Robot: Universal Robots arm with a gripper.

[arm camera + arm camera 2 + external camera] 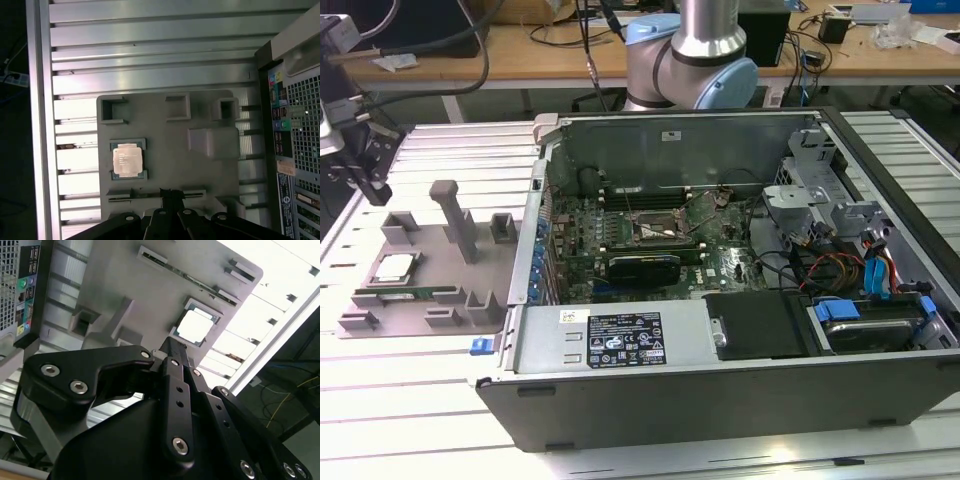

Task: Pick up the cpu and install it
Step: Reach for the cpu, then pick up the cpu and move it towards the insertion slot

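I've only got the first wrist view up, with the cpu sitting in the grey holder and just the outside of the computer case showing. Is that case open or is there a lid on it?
Observer: It is open. In the exterior view the case has no cover on top, and the motherboard is exposed.
Operator: Okay, and where is the socket relative to the cpu?
Observer: The socket frame sits about mid-board, toward the exterior view's right of the cpu, with a wall of the case between them.
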